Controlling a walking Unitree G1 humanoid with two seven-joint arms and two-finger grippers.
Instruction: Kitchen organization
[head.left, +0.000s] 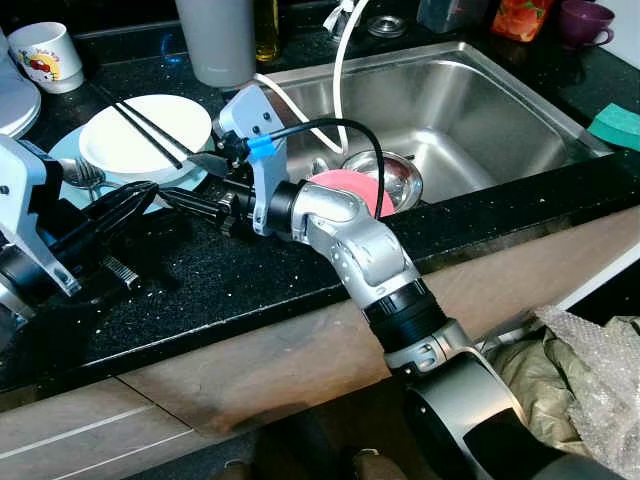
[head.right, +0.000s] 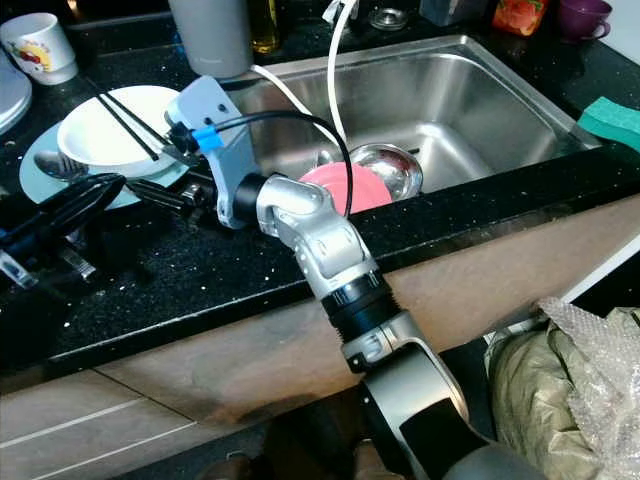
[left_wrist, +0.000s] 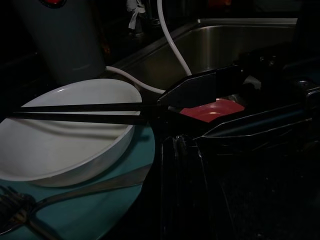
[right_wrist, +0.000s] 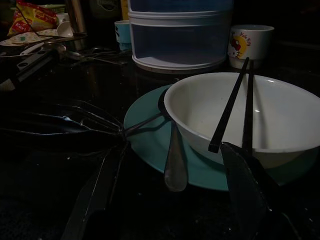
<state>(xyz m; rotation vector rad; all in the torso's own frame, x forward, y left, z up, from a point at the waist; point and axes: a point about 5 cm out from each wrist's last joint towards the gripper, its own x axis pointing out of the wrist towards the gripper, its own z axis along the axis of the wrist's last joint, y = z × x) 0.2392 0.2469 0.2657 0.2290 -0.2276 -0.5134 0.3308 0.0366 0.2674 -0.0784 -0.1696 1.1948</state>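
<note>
A white bowl (head.left: 125, 145) sits on a teal plate (right_wrist: 147, 135) on the black counter, left of the sink. Two black chopsticks (head.left: 150, 130) lie across the bowl, their near ends over its rim. A spoon (right_wrist: 172, 162) and a fork (left_wrist: 75, 192) lie on the plate. My right gripper (head.left: 178, 177) is open at the bowl's near edge; one of its fingers (right_wrist: 245, 192) is right beside the chopstick ends. My left gripper (head.left: 120, 205) hovers low over the counter just left of it, fingers together, holding nothing.
The steel sink (head.left: 480, 110) holds a pink dish (head.left: 350, 185) and a metal bowl (head.left: 400, 178). A grey canister (head.left: 215, 40), a white hose (head.left: 340, 75) and a printed mug (head.left: 45, 55) stand behind. A green sponge (head.left: 615, 125) lies at the right.
</note>
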